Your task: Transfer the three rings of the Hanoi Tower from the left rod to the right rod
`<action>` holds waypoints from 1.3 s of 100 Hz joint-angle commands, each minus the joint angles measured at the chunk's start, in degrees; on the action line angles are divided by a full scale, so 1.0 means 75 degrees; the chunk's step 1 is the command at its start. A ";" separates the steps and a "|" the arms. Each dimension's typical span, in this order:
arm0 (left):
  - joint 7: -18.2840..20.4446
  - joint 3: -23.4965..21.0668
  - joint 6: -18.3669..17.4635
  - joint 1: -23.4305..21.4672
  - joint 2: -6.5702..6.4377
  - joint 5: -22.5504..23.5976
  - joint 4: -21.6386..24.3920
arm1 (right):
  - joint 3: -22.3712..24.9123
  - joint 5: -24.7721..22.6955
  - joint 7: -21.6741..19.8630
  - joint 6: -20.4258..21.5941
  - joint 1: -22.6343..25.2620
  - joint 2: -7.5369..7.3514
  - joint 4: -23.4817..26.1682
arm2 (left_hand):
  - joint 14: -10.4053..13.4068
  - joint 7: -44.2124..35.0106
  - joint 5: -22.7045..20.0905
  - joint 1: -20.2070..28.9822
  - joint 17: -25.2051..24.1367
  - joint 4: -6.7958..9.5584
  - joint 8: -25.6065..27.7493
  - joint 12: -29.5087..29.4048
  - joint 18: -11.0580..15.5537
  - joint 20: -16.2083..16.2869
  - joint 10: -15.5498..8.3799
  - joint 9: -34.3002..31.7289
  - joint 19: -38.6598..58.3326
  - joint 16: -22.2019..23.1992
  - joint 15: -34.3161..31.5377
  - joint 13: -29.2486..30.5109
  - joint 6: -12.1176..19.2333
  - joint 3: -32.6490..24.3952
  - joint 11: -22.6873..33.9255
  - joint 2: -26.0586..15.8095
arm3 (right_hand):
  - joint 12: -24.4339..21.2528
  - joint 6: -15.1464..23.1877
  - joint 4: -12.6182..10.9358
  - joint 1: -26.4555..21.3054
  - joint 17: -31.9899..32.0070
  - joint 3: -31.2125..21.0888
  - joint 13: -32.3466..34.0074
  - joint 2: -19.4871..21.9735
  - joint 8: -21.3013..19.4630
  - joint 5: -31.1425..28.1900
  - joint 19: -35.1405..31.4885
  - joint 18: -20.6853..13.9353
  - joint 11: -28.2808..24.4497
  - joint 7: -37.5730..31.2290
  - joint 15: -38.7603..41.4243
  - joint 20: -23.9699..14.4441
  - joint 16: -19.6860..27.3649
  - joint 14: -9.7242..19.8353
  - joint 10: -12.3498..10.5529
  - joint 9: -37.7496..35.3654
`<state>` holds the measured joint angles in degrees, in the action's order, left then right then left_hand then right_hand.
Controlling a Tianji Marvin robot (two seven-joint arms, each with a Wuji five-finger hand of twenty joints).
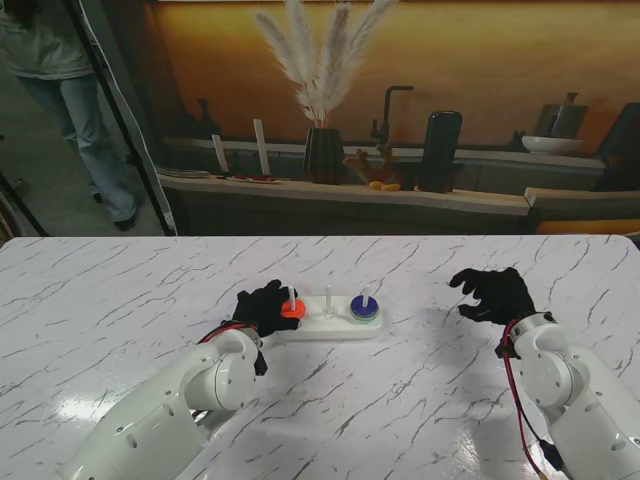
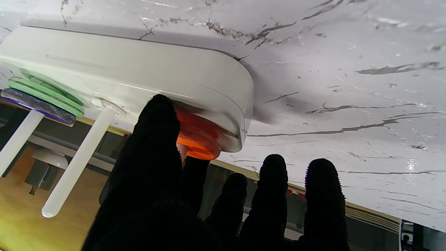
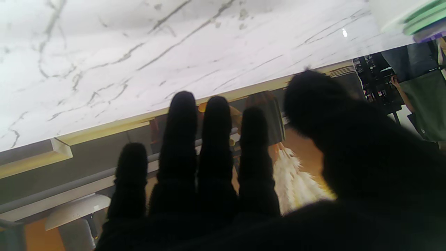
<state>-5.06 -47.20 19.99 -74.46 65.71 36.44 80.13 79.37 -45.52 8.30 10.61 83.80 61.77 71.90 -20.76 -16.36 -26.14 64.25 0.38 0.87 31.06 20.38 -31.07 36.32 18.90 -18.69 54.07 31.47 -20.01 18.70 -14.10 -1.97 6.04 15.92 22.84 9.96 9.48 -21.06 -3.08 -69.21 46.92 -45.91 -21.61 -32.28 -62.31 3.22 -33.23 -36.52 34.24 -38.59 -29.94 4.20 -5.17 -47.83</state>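
Black-gloved left hand (image 1: 262,308) sits at the left end of the base (image 1: 335,329), thumb and a finger pinching the orange ring (image 1: 292,309) on the left rod; the grip point is mostly hidden. Green and purple rings (image 1: 364,309) stack on the right rod. Right hand (image 1: 492,294) hovers well right of the base, fingers spread, empty.
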 commanded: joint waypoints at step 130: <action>0.0902 -0.0870 -0.0170 -0.0307 -0.0171 0.0043 0.1359 | -0.0180 0.0137 -0.0012 -0.0025 0.0001 0.0067 -0.0091 | -0.0104 -0.0442 -0.0474 0.1161 0.0088 -0.0068 0.0186 -0.0043 -0.0269 0.0055 0.0087 -0.0159 0.0595 0.0064 -0.0335 0.0252 0.0247 0.0084 0.0372 -0.0586 | 0.0062 -0.0098 -0.0368 -0.0079 0.0070 -0.0062 0.0068 0.0035 -0.0053 -0.0096 -0.0130 0.2346 -0.0146 -0.0115 0.0189 -0.0123 -0.0075 0.0060 -0.0091 -0.0101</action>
<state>0.78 -53.45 19.92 -76.89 64.49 36.73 89.51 78.32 -44.59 8.13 10.35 83.61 61.83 71.30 -20.76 -17.76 -26.66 67.70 1.19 0.83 30.98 20.37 -31.07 36.32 18.90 -18.69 55.31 31.51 -21.51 19.49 -12.99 0.17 8.30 15.28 22.84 9.96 9.48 -21.06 -3.08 -69.21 46.92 -45.91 -21.61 -32.28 -62.31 3.22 -33.24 -36.52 34.24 -38.59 -29.94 4.20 -5.17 -47.83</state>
